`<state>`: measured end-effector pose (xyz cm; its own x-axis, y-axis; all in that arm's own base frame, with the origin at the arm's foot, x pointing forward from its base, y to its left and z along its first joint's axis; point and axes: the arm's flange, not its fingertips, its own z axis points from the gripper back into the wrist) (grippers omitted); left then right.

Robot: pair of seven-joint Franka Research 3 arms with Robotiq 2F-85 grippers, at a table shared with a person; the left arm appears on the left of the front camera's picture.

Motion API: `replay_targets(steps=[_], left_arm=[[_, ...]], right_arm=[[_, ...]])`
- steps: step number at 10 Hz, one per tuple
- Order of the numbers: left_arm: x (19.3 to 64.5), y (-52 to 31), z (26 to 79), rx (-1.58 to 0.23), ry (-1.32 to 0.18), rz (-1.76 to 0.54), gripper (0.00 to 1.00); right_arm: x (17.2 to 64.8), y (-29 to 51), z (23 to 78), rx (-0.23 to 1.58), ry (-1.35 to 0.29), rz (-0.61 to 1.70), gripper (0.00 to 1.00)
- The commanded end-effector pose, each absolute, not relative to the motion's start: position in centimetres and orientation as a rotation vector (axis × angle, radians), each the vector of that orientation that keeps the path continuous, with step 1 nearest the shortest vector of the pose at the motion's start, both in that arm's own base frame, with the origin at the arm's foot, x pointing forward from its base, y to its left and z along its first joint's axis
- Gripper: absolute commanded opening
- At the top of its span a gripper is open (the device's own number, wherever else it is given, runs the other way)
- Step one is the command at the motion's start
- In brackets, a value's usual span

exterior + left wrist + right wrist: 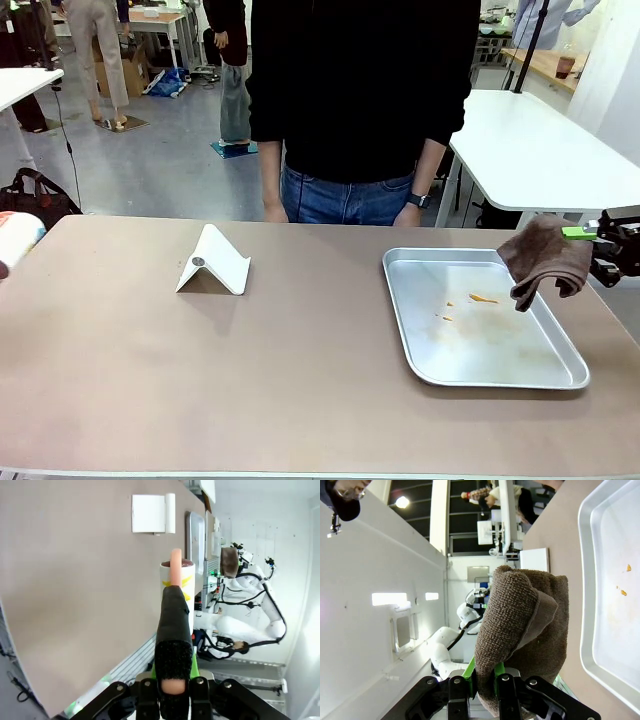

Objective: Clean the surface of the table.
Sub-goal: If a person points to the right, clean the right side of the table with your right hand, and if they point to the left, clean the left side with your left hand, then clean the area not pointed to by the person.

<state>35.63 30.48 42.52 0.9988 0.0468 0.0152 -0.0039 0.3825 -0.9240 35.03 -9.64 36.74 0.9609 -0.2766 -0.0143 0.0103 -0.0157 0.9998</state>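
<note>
Pinching brown terry cloth [545, 262] w/ R gripper [580, 233], over right edge of silver metal tray [500, 345]. Clamping black-handled white roller [174, 625] w/ L gripper [172, 685], well left of tray. Under tray: matte taupe-brown table [150, 370].

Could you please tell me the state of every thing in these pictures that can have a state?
tray: lying flat, a few orange crumbs inside.
white stand: standing folded, untouched.
brown cloth: hanging, gripped at one end.
roller: gripped by its black handle.
left end effector: shut on the roller.
right end effector: shut on the brown cloth.
table: carries the tray and the white stand.
</note>
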Motion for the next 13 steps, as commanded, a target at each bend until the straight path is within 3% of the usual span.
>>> replay_targets(steps=[1, 13], left_arm=[[34.1, 31.5, 41.0, -1.228, -0.056, 0.05, 0.22], [34.4, 31.6, 41.8, -1.198, -0.045, 0.061, 0.22]], right_arm=[[34.9, -9.8, 37.3, 1.586, -0.2, -0.236, 0.0], [34.9, -9.8, 37.3, 1.586, -0.2, -0.236, 0.0]])
